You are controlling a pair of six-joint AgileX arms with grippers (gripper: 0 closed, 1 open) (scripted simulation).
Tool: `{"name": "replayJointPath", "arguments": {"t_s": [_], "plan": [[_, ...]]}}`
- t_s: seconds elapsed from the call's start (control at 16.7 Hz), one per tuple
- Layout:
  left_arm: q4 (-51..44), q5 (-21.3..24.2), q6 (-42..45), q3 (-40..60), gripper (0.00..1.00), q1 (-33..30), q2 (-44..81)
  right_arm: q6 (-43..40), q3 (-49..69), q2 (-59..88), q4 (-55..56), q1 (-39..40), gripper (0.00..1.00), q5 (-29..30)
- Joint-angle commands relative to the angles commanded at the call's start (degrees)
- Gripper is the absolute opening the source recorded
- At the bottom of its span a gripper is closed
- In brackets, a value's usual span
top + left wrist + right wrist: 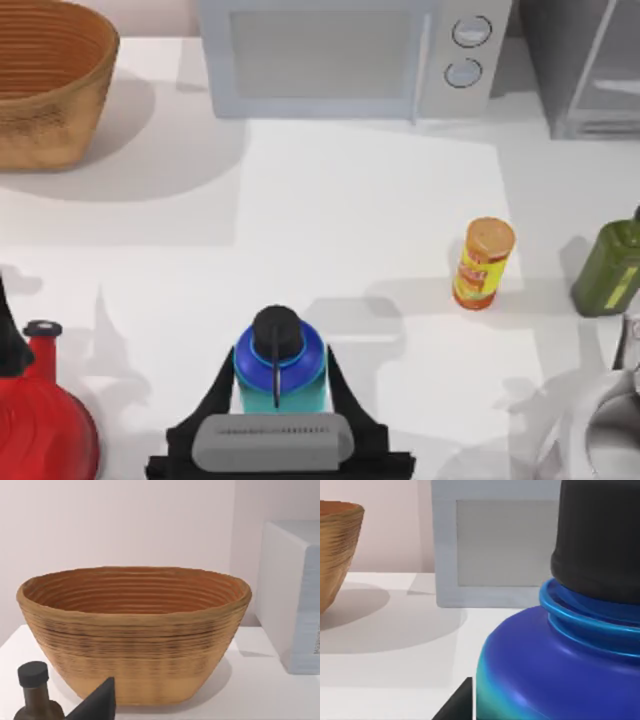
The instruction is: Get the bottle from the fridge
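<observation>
I have the small round bottle with bright blue shoulders and a black knob cap (279, 364) at the lower centre of the top view, held upright above the white table (330, 220). My right gripper (280, 395), dark-fingered with a grey block behind it, comes in from the bottom edge; its jaws sit one on each side of the bottle's body and are clamped against it. In the right wrist view the bottle (560, 665) is pressed in close, with one black fingertip (456, 705) just beside its base. The dark grey fridge with its pale glass-like panel (590, 65) stands at the upper right corner of the top view, well apart from the bottle. My left gripper (97, 704) shows as a dark finger tip in the left wrist view, facing the woven tan basket (134, 630); whether its jaws are apart I cannot tell.
</observation>
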Motion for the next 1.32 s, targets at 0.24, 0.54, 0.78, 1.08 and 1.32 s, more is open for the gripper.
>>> {"name": "replayJointPath", "arguments": {"t_s": [0.24,0.54,0.78,1.08,1.32], "plan": [[0.0,0.0,0.0,0.0,1.0,0.0,0.0,2.52,-1.13,-3.33,1.6,-4.5,0.0,4.48],[0.0,0.0,0.0,0.0,1.0,0.0,0.0,5.26,-2.92,-5.62,2.31,-8.67,0.0,8.41],[0.0,0.0,0.0,0.0,1.0,0.0,0.0,5.26,-2.92,-5.62,2.31,-8.67,0.15,8.41],[0.0,0.0,0.0,0.0,1.0,0.0,0.0,5.26,-2.92,-5.62,2.31,-8.67,0.53,8.41],[0.0,0.0,0.0,0.0,1.0,0.0,0.0,5.26,-2.92,-5.62,2.31,-8.67,0.83,8.41]]}}
